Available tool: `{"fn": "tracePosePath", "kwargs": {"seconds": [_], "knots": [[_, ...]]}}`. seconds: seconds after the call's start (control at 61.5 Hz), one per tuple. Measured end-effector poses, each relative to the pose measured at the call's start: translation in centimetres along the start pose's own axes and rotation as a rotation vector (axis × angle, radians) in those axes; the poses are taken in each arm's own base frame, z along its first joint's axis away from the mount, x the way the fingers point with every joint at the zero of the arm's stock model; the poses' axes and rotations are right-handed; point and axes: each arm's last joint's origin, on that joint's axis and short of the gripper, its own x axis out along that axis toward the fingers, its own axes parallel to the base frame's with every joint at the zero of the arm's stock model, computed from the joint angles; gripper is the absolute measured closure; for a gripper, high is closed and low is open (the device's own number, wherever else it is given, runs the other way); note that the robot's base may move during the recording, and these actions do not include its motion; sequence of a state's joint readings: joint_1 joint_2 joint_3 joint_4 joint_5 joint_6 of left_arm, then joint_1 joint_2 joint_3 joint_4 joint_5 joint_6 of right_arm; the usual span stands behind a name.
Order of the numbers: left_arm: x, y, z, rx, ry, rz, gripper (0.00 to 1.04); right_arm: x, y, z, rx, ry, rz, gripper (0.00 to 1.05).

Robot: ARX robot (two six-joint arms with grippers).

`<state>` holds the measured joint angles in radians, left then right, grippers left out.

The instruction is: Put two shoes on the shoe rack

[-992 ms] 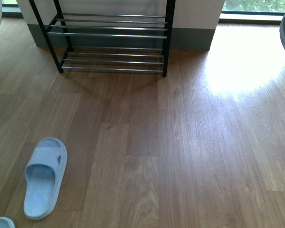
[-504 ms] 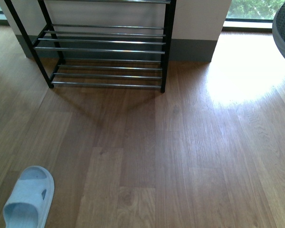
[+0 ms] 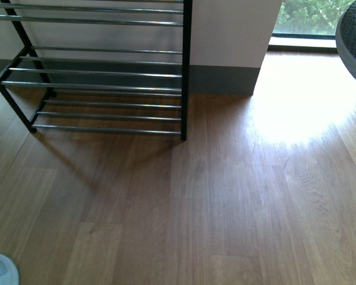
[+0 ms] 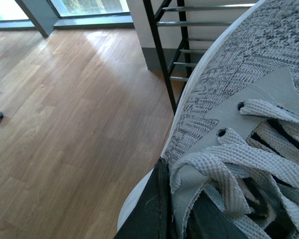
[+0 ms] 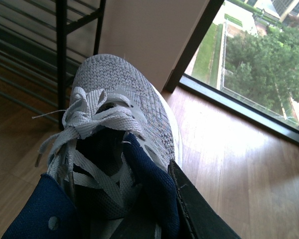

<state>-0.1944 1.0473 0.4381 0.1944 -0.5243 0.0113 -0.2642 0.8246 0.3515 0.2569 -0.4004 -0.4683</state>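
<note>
Left pincer (image 4: 173, 215) gripping first sneaker (image 4: 249, 74), right pincer (image 5: 163, 218) gripping second sneaker (image 5: 122, 87), one shoe rack (image 3: 185, 71) ahead

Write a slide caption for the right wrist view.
Right gripper holds a grey sneaker near the black shoe rack.

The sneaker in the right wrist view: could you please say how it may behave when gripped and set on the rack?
The sneaker has a knit upper that looks soft, so it probably flexes around the right gripper's finger at the collar. Its thick white sole is likely stiff and may bridge the shoe rack rods. Loose laces may snag.
</note>
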Motion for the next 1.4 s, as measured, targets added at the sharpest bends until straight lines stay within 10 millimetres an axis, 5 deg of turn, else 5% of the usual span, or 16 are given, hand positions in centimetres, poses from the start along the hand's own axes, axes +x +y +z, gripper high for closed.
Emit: {"fn": "tracePosePath", "kwargs": {"seconds": [1.399], "knots": [[0.03,0.08,-0.02,0.0,0.001,0.012,1.03,0.0,0.08,-0.01,0.001,-0.005,0.013,1.04]]}}
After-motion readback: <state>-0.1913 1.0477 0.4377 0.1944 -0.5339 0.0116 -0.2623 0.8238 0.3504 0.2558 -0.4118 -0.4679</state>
